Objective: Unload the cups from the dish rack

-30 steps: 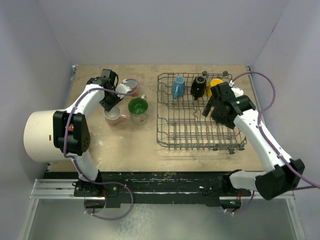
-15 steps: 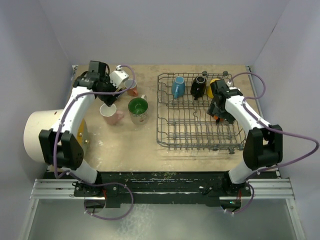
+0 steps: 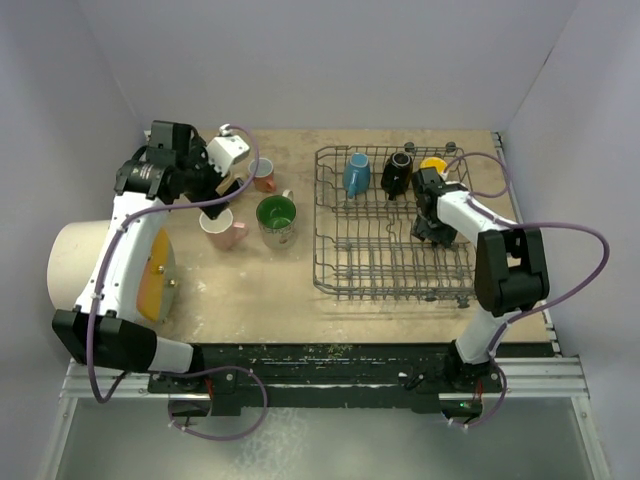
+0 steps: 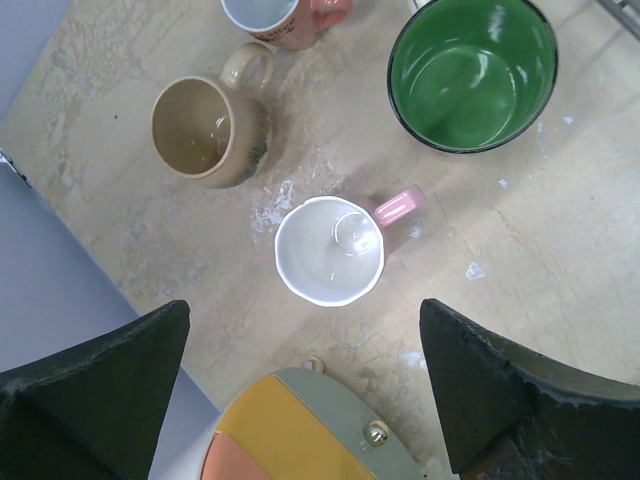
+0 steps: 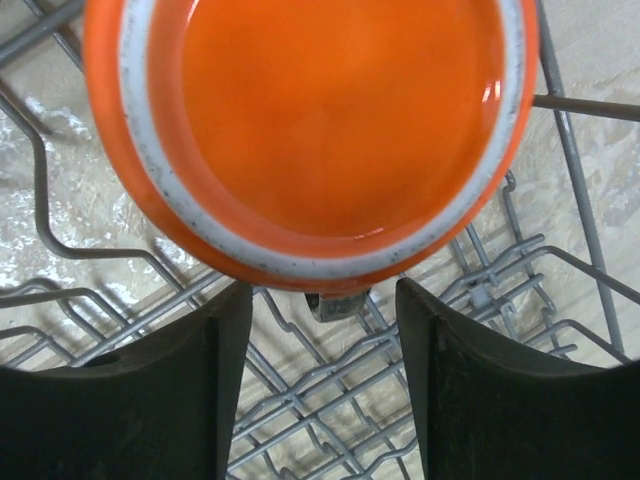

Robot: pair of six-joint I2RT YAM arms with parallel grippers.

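Observation:
In the dish rack (image 3: pixel 322 225) stand a blue cup (image 3: pixel 356 172), a black cup (image 3: pixel 398 172) and a yellow cup (image 3: pixel 433 164) along the far side. An orange cup (image 5: pixel 310 120) fills the top of the right wrist view, over the dish rack (image 5: pixel 330 400) wires. My right gripper (image 3: pixel 432 228) (image 5: pixel 320 290) is down in the rack, its jaws apart just under that cup's rim. On the table sit a pink cup (image 4: pixel 330 250) (image 3: pixel 222 228), a tan cup (image 4: pixel 205 130), a salmon cup (image 3: pixel 264 176) and a green-inside cup (image 4: pixel 470 65) (image 3: pixel 276 215). My left gripper (image 3: pixel 218 192) (image 4: pixel 303 330) hangs wide open above them.
A big cream cylinder (image 3: pixel 88 272) with an orange and yellow face (image 4: pixel 290 430) lies at the table's left edge, under my left arm. Grey walls close in the table at the left, back and right.
My left gripper has opened wide and risen off the cups on the table. My right gripper has dropped into the rack and its jaws have narrowed.

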